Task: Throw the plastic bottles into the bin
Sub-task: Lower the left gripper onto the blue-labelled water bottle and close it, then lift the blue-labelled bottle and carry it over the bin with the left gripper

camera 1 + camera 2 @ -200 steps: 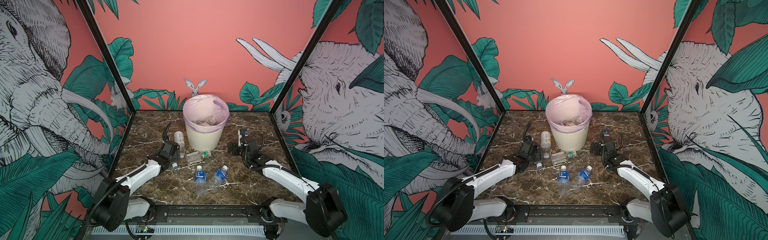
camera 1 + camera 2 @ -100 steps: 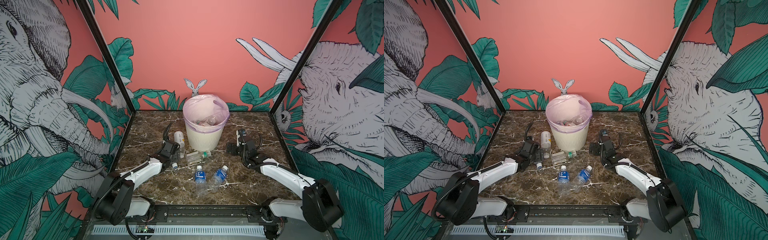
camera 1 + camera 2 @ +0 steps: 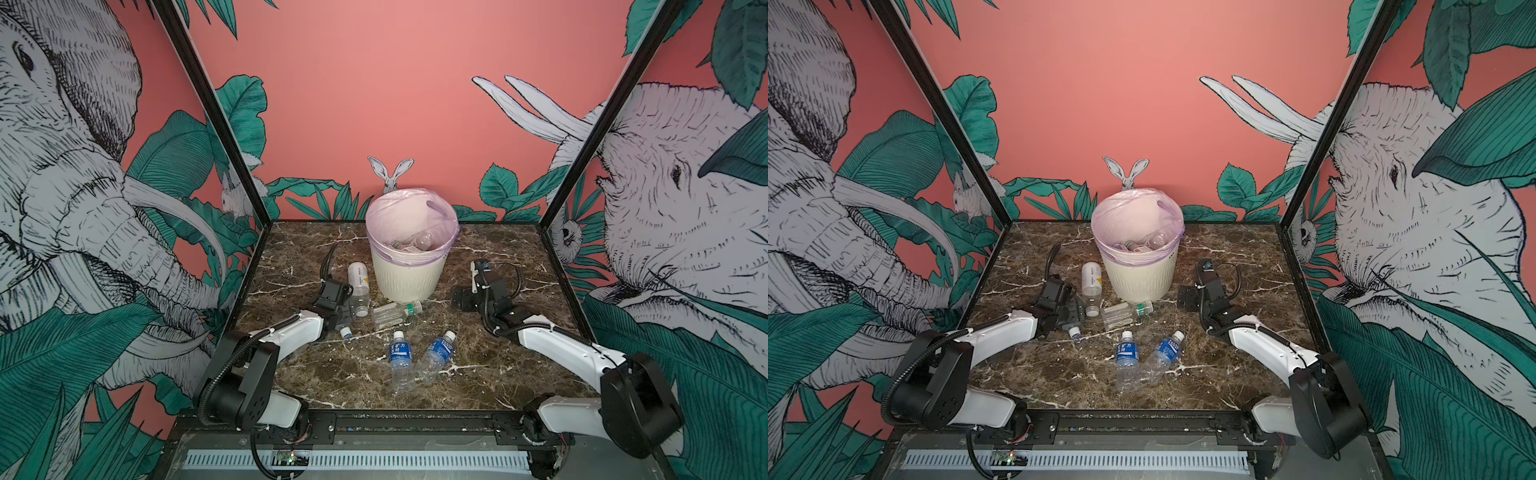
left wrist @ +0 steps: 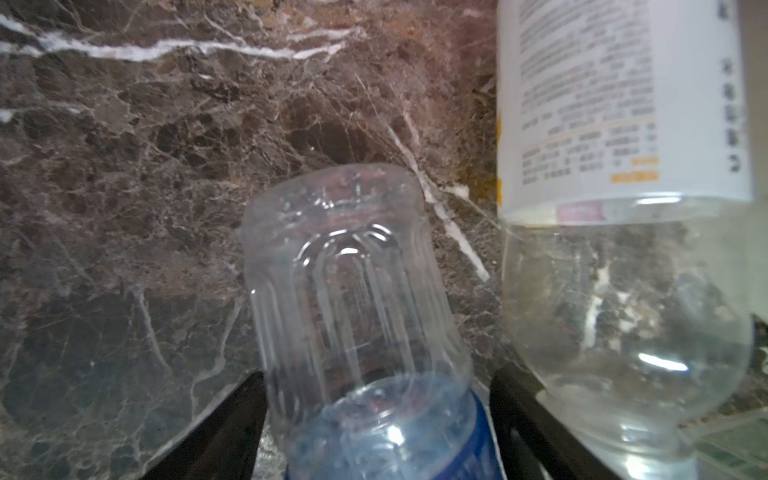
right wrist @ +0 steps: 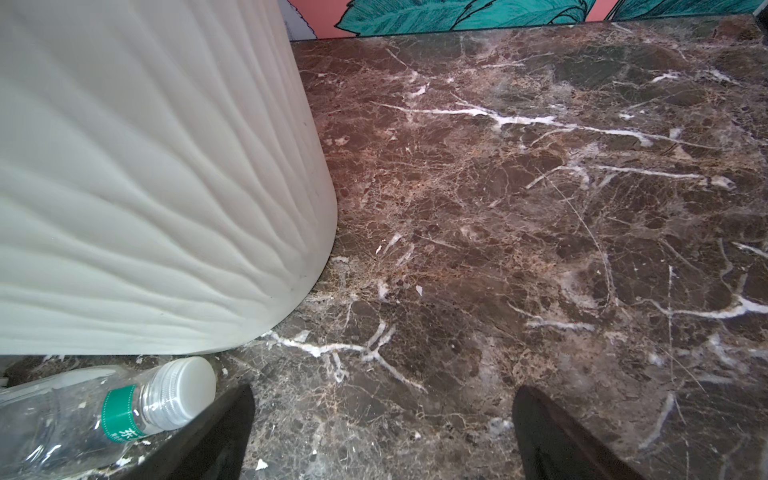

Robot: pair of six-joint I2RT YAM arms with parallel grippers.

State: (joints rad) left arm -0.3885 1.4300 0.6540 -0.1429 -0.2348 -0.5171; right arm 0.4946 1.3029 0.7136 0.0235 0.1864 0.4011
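The cream ribbed bin [image 3: 409,286] [image 5: 145,187] with a pink liner stands at the back middle, several plastic bottles [image 3: 415,243] inside it. My left gripper [image 3: 347,316] [image 4: 378,374] is low at the bin's left. Its jaws stand close on either side of a lying clear blue-label bottle [image 4: 357,299], and a thin gap shows at one finger [image 4: 523,415]. That bottle's cap [image 3: 345,331] shows in both top views. A white-and-yellow-label bottle [image 3: 358,282] [image 4: 615,124] lies beside it. My right gripper [image 3: 461,297] [image 5: 382,432] is open and empty, right of the bin.
A green-label bottle [image 3: 395,312] [image 5: 104,419] lies in front of the bin, its cap beside my right gripper's finger [image 5: 224,436]. Two blue-label bottles [image 3: 400,357] [image 3: 436,353] lie side by side at the front middle. Printed walls close off three sides of the marble table [image 3: 498,374].
The left gripper's jaws have narrowed round the blue-label bottle. The right gripper has drifted slightly toward the bin. The other bottles have not moved.
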